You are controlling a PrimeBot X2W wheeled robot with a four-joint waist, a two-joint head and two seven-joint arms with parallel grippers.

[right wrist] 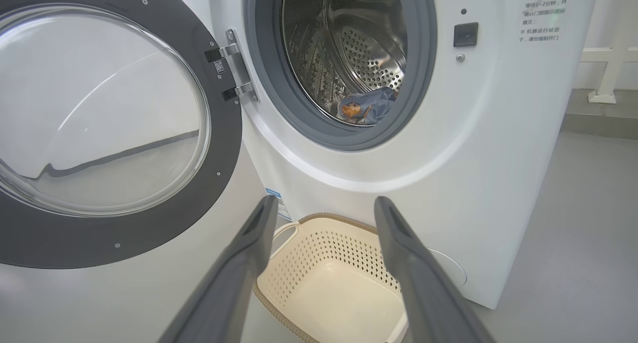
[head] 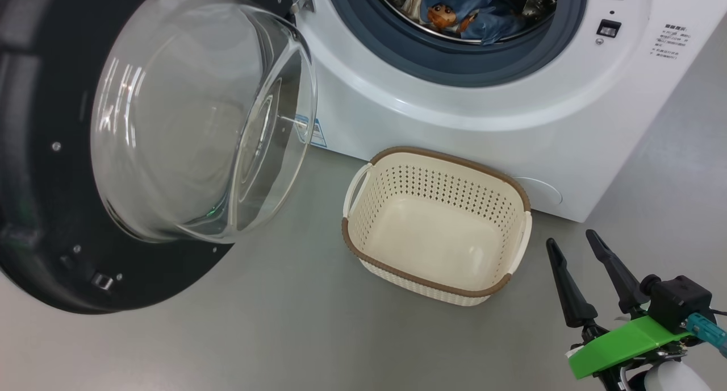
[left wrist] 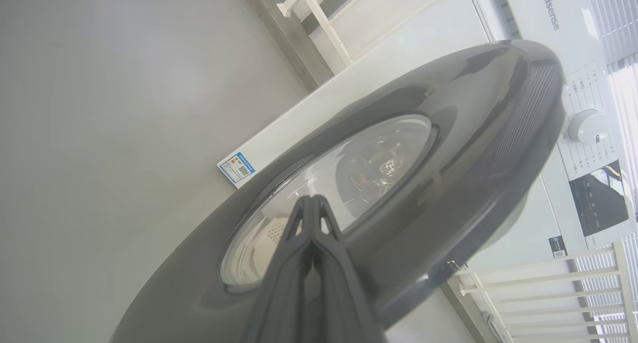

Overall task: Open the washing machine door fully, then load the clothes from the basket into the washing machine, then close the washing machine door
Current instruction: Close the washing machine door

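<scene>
Nearby, washing machine door point(head: 193, 118) open beside basket point(head: 437, 193), clothes point(head: 471, 11) inside washing machine point(head: 454, 121), left hand point(left wrist: 310, 203) clenched, right hand point(head: 571, 238) released.

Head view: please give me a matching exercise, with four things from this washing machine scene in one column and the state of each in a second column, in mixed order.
Things
1. basket
2. clothes
3. washing machine door
4. right gripper

States
A. jaws apart
B. swung open
C. empty
D. lying inside the drum

Pairs: 1-C, 2-D, 3-B, 4-A
</scene>
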